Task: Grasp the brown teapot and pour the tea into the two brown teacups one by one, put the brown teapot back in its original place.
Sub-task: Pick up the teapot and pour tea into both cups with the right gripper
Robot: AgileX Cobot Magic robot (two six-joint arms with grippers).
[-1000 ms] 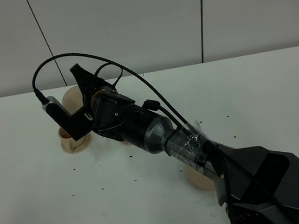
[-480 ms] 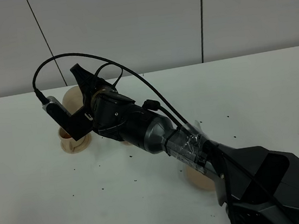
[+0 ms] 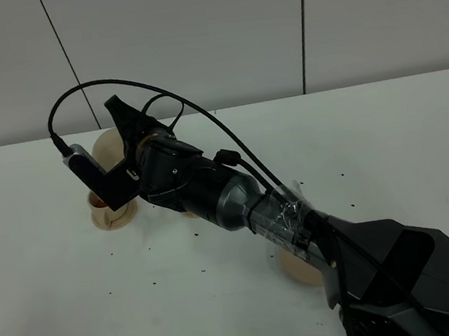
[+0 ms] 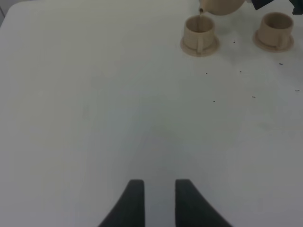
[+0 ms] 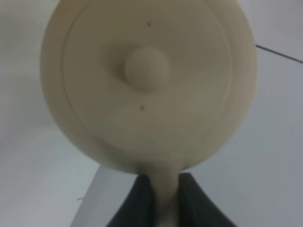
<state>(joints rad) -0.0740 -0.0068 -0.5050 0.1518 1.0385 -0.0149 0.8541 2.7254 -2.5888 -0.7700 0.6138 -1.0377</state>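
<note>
- The brown teapot (image 5: 149,85) is squat, round and matte beige with a knobbed lid. It is raised above the table (image 4: 94,118) and tipped, its short spout just over one cup's rim.
- The teacup under the spout (image 4: 199,30) is small, cylindrical and beige. It stands upright on a small saucer (image 4: 212,46).
- The other teacup (image 4: 277,26) looks the same and stands upright nearby on a matching saucer (image 4: 260,41).
- The teapot saucer (image 3: 296,271) is a flat tan disc, well apart from the cups and partly hidden.

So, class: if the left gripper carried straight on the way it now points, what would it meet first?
Probably only the bare white table: nothing stands in line ahead of the left gripper. The teacup beneath the brown teapot sits off to one side, though depth is unclear.
</note>
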